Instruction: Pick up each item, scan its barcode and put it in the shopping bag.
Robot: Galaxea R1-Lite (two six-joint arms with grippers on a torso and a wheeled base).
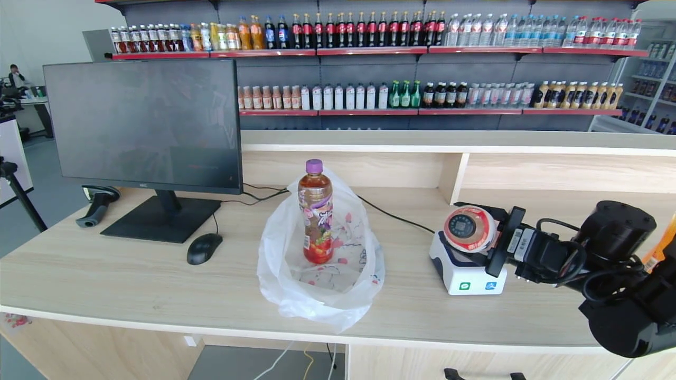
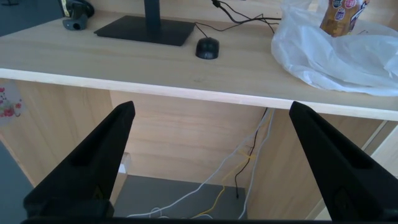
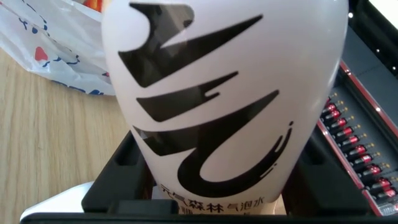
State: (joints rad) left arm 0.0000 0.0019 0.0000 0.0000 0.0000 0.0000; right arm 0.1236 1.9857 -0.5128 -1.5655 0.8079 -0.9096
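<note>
White bottle of sparkling water with black brush marks and a red-rimmed lid lies on its side in the right gripper (image 1: 483,235), jaws clenched on its body, right over the white scanner (image 1: 465,274); can't tell if it touches the scanner top. My read: light, thin-walled, smooth printed skin. It will dent if squeezed hard and can slip or turn in the jaws, so use moderate force, gripping mid-body and never on the lid. The taper means it may creep toward the narrow end; carry it level or lid-up. The bag (image 1: 369,264) sits left of the scanner, near the front edge of the worktop (image 1: 132,285), mouth open upward, with soft film walls that sag. A bottle (image 1: 315,219) stands upright in it toward the back, so the free room is the front half of the bag. The scanner-to-bag path is worktop with only a black cable between. Risks as I judge them: lower jaw snagging the bag rim, knocking the bottle, dragging the bag toward the front edge. Come in from above and let go low. The cable (image 1: 396,216) runs from behind the bag to the scanner. The monitor (image 1: 142,121) and mouse (image 1: 204,248) are further left, off the path. The left gripper (image 2: 210,107) hangs below the worktop's front edge, jaws spread wide, holding nothing.
</note>
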